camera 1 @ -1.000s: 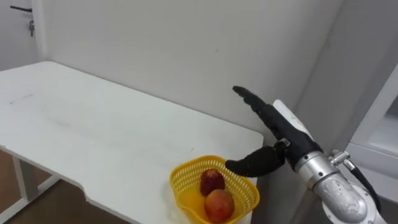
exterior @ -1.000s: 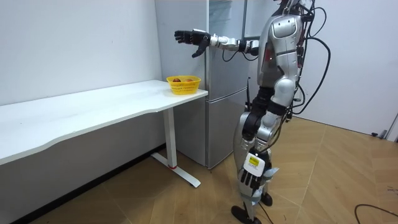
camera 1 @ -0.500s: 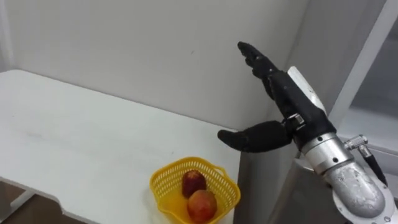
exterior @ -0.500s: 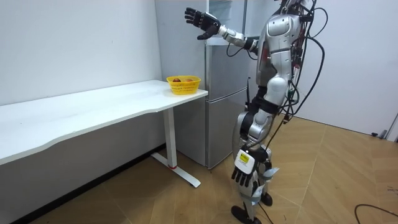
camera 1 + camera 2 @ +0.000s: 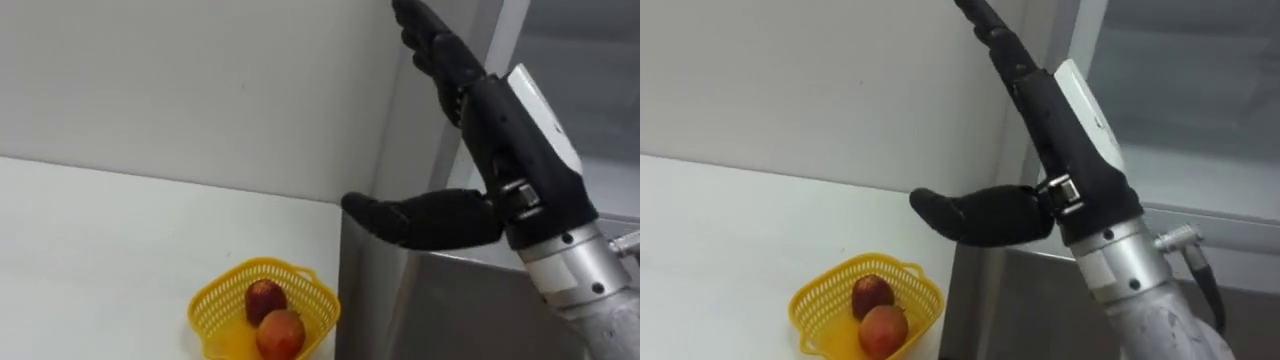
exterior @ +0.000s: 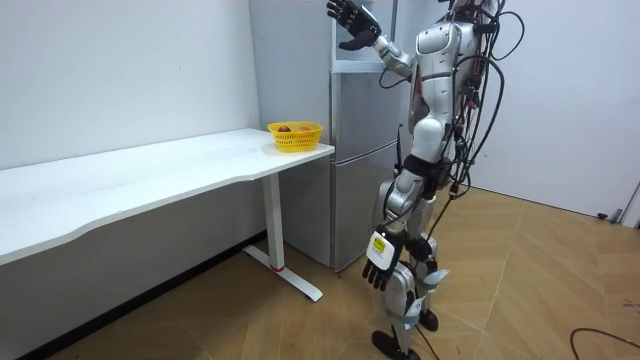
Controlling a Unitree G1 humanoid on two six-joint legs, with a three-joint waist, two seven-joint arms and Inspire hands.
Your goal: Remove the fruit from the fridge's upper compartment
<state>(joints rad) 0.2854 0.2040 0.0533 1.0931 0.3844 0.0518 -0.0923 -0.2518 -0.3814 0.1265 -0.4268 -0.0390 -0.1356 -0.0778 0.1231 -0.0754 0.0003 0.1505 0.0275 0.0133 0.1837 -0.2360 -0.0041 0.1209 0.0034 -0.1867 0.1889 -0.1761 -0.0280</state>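
while the robot stands before the fridge (image 6: 350, 150), its right hand (image 5: 520, 150) is up at the fridge's upper compartment (image 6: 365, 35), spread wide, holding nothing. left hand (image 6: 378, 272) hangs low. a yellow basket (image 5: 310, 300) sits just beside the fridge.

The basket (image 5: 265, 264) is yellow, its fruits (image 5: 264, 298) red, the table (image 5: 100, 230) white, the right hand (image 5: 505, 120) black.

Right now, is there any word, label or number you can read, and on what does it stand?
None can be read.
Tag on the left hand, hanging by the leg: print too small to read.
Raised right hand, yellow plastic mesh basket, grey metal fridge: no text shows.
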